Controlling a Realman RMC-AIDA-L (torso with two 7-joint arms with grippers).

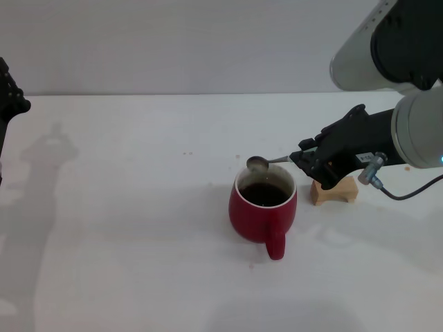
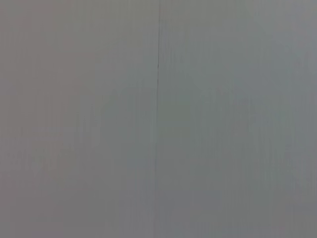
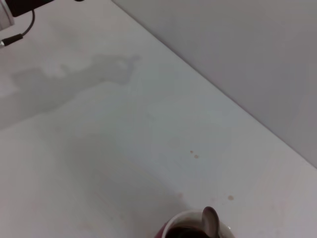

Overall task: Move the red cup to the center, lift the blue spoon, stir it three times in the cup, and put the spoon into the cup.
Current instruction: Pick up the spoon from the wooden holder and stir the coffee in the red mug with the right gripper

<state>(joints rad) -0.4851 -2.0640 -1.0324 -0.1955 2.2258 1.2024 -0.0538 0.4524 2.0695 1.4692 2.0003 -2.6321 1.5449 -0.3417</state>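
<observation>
The cup [image 1: 263, 209] stands near the middle of the worktop [image 1: 124, 207], handle toward the robot, so the centring step appears done. It holds dark liquid, filling it well below the rim. The right gripper [image 1: 308, 160], just beyond the cup's right side, has its fingers closed on the spoon [image 1: 266, 162], which is lifted, its bowl poised over the cup's far rim and not in the liquid. Stirring progress cannot be judged; depositing the spoon remains. A wooden block [image 1: 334, 190] sits right of the cup. The left gripper [image 1: 10, 97] is parked far left of the cup; its fingers are nearly closed.
</observation>
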